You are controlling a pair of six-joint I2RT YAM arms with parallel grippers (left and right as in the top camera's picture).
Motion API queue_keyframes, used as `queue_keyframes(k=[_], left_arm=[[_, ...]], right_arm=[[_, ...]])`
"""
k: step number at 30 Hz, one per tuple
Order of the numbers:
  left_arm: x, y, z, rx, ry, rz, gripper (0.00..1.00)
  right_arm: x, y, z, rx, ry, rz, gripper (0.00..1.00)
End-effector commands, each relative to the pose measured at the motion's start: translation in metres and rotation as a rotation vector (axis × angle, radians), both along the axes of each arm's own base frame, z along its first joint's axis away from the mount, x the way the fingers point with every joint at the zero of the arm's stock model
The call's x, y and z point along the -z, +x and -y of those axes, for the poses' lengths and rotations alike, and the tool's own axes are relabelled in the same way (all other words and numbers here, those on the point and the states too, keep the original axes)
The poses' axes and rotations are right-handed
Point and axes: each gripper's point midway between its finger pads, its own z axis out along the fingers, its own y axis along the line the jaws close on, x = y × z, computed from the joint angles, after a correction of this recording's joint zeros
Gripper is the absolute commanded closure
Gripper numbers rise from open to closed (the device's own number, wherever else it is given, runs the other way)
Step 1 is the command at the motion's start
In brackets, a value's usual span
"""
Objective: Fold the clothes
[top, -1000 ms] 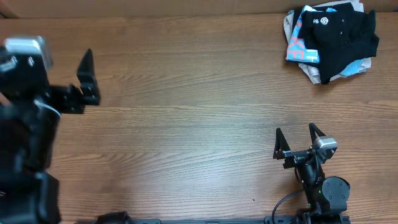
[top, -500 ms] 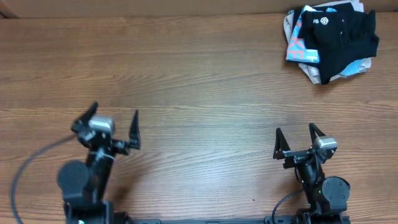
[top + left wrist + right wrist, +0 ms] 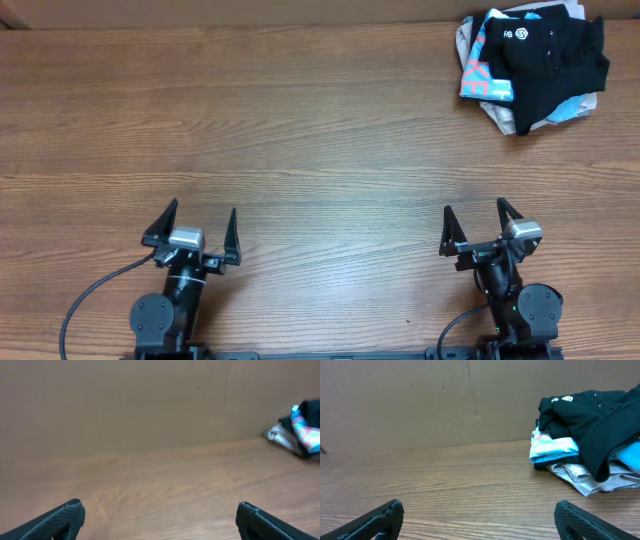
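The black garment (image 3: 555, 55) with a small white logo lies crumpled on top of a pile at the far right corner of the table. It also shows in the right wrist view (image 3: 592, 415). My left gripper (image 3: 197, 222) is open and empty at the near left, far from the pile. My right gripper (image 3: 473, 222) is open and empty at the near right, well short of the pile. In both wrist views the jaws stand wide apart over bare wood.
Under the black garment lie a light blue T-shirt with coral lettering (image 3: 478, 78) and a pale beige garment (image 3: 505, 118). A brown cardboard wall (image 3: 420, 400) stands behind the wooden table (image 3: 300, 130). The pile shows blurred in the left wrist view (image 3: 300, 430).
My left arm has swung down from the far left and is still moving at the near left edge, gripper open. The right arm and the pile have not moved.
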Motion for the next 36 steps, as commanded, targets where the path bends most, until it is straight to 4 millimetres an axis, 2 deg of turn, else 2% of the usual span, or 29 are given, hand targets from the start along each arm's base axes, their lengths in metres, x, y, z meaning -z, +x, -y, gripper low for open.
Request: queue_keyframes(k=[1, 6, 36], left_arm=[[0.006, -0.001, -0.008, -0.049, -0.013, -0.007, 0.00], [0.020, -0.001, -0.015, -0.091, -0.011, -0.063, 0.00], [0.020, -0.001, -0.016, -0.099, -0.010, -0.063, 0.00]], right_arm=[[0.001, 0.000, 0.002, 0.009, 0.000, 0.007, 0.00], [0.001, 0.000, 0.002, 0.009, 0.000, 0.007, 0.00], [0.001, 0.000, 0.002, 0.009, 0.000, 0.007, 0.00]])
